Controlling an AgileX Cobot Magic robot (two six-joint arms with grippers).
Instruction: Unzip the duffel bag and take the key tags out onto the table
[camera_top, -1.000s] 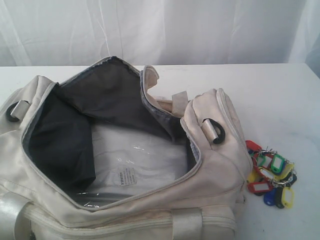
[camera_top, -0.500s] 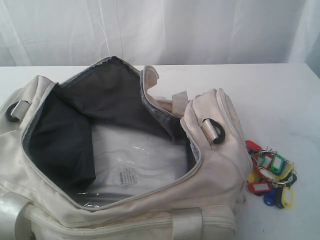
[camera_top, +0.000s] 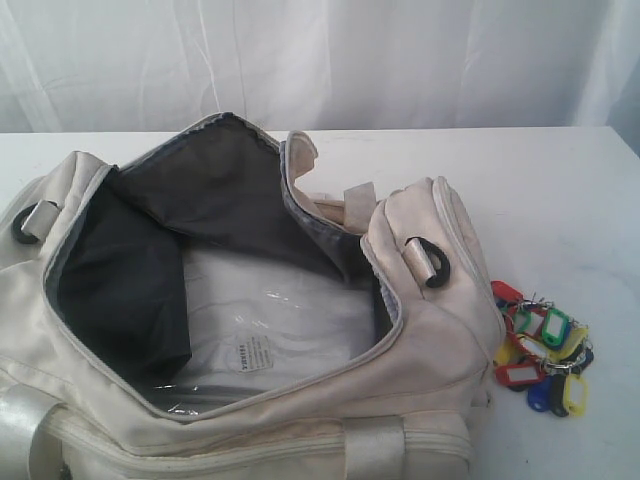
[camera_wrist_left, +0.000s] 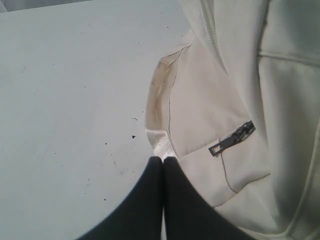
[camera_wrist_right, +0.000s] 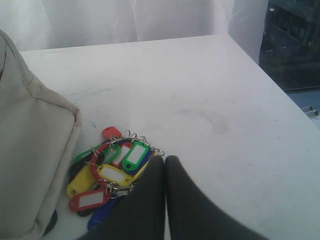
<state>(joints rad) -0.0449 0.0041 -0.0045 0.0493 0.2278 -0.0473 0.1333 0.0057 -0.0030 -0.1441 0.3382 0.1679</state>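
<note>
The cream duffel bag (camera_top: 430, 330) lies unzipped on the white table (camera_top: 540, 190), its mouth gaping over dark grey lining (camera_top: 130, 270). The key tags (camera_top: 540, 355), a bunch in red, green, yellow and blue, rest on the table just right of the bag's end. Neither gripper shows in the exterior view. In the left wrist view my left gripper (camera_wrist_left: 163, 159) is shut, with its tips at a glossy webbing end (camera_wrist_left: 159, 140) of the bag (camera_wrist_left: 200, 110), near a grey zipper pull (camera_wrist_left: 232, 137). My right gripper (camera_wrist_right: 165, 158) is shut and empty, in the air above and short of the key tags (camera_wrist_right: 112, 172).
A clear plastic sheet with a small label (camera_top: 270, 330) lies inside the bag. A white curtain (camera_top: 320, 60) hangs behind the table. The table's edge (camera_wrist_right: 280, 95) runs along the curtain, well beyond my right gripper.
</note>
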